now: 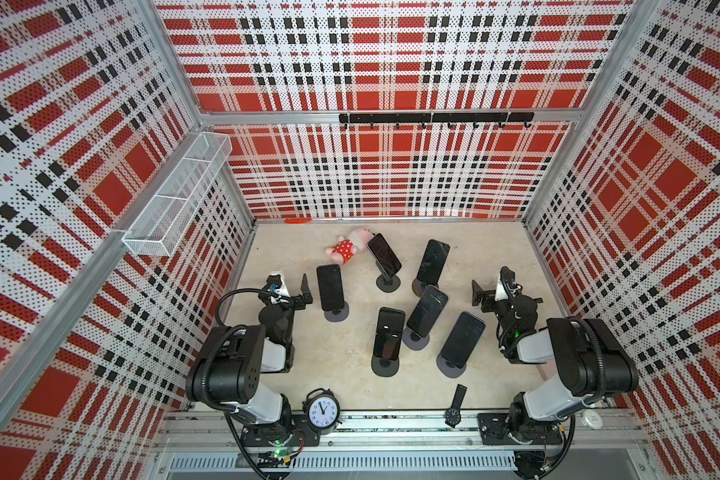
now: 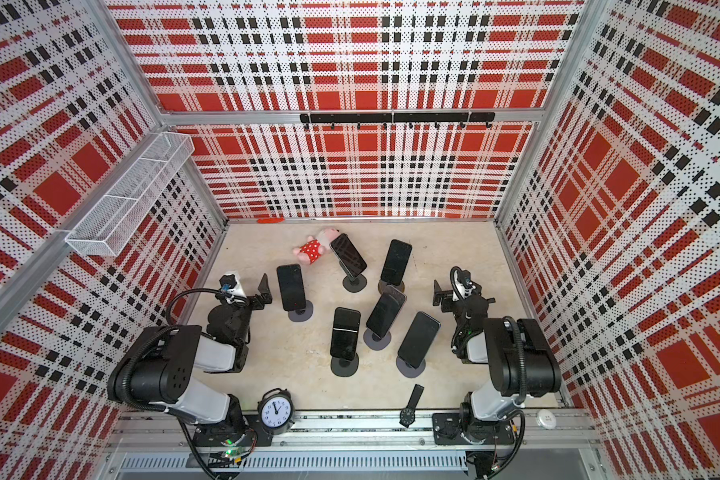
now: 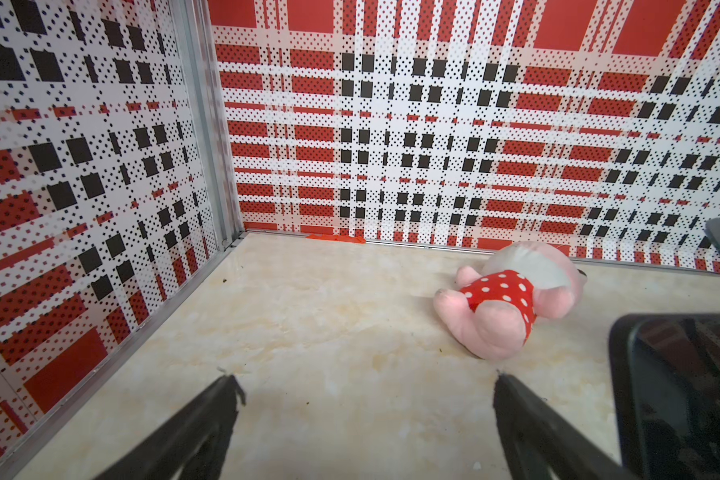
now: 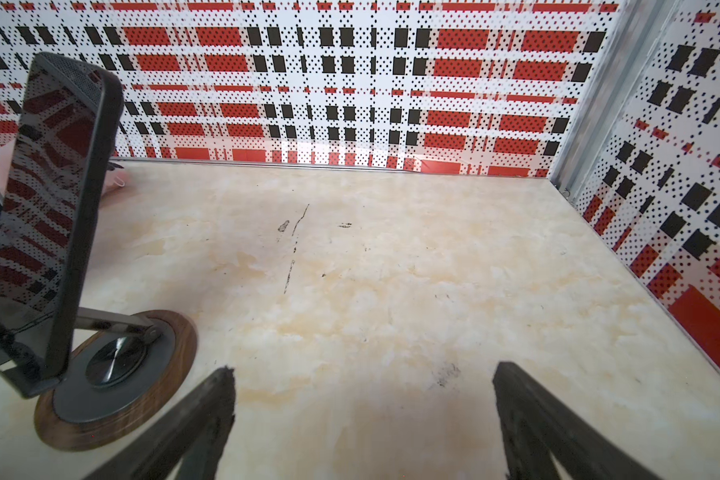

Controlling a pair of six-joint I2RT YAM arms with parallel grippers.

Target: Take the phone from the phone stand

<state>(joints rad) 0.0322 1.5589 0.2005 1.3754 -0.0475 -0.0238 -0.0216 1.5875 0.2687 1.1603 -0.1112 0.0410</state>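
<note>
My left gripper (image 3: 364,386) and right gripper (image 4: 362,374) are spread wide and empty, and the phones (image 1: 330,286) lean on their stands (image 1: 336,313), crowded in the middle of the counter (image 1: 341,365), so I may tip a neighbour when reaching between them.

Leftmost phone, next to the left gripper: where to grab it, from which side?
Pinch the leftmost phone across its long edges, upper half, coming from above with the open left gripper. It stands near upright, leaning back on its stand; the top is free, the bottom likely rests in the stand's lip.
</note>
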